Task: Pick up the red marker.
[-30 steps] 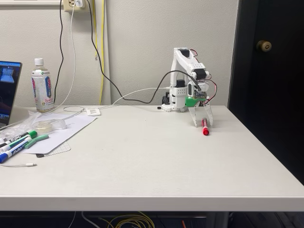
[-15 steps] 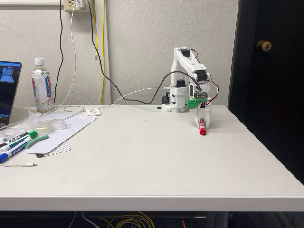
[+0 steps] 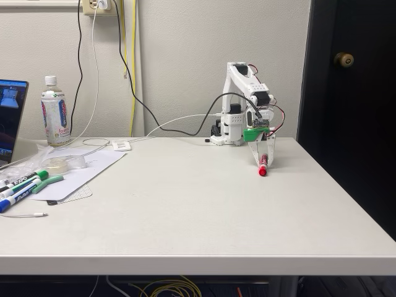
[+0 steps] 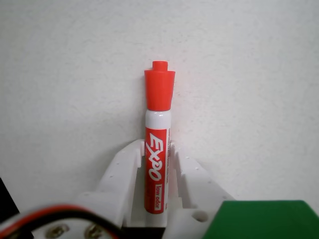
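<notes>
Big white table (image 3: 198, 210) takes up most of the fixed view, with the arm (image 3: 244, 105) sitting at the far edge near the dark door (image 3: 349, 93). A laptop (image 3: 11, 117) is cut off at the left edge, so you only get a sliver of screen. Next to it there's a bottle (image 3: 54, 112) and a bunch of markers (image 3: 25, 185) on a sheet of paper; their labels are too small to read from here.

The gripper (image 4: 157, 152) points down at the table, and its white fingers (image 4: 122, 172) are clamped on the red marker (image 4: 158, 144). In the wrist view the barrel's lower end is hidden between the fingers. Red cap sticks out past the tips, white barrel with a red EXPO label. In the fixed view the red marker (image 3: 263, 166) is level, cap toward the front; whether it touches the tabletop is hard to tell.
</notes>
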`<move>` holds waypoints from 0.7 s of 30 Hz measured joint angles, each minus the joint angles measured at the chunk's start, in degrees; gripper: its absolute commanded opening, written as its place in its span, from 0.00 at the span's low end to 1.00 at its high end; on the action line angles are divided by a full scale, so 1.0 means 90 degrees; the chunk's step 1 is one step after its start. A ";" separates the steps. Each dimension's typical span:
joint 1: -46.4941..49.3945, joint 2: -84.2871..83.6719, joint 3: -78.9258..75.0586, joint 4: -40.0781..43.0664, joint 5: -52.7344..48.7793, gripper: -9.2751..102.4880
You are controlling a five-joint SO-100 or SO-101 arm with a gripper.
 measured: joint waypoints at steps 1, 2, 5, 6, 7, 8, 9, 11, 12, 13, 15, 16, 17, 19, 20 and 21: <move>0.0010 0.0117 0.0000 0.0000 0.0068 0.11; 0.0010 0.0254 0.0029 -0.0039 0.0137 0.11; 0.0020 0.0928 0.0449 -0.0332 0.0439 0.11; 0.0068 0.1221 0.0625 -0.0439 0.0547 0.11; 0.0117 0.1484 0.0791 -0.0527 0.0635 0.11; 0.0205 0.1777 0.0928 -0.0596 0.0742 0.11; 0.0283 0.2080 0.1035 -0.0625 0.0830 0.11; 0.0498 0.2695 0.1172 -0.0645 0.1055 0.11; 0.0596 0.2969 0.1211 -0.0703 0.1191 0.11; 0.0703 0.3252 0.1230 -0.0762 0.1367 0.11; 0.0938 0.3711 0.1240 -0.0908 0.1748 0.11; 0.1045 0.3887 0.1240 -0.1006 0.1982 0.11; 0.1143 0.4062 0.1240 -0.1094 0.2197 0.11; 0.1289 0.4297 0.1240 -0.1250 0.2617 0.11; 0.1338 0.4355 0.1240 -0.1348 0.2812 0.11; 0.1367 0.4395 0.1270 -0.1475 0.3008 0.11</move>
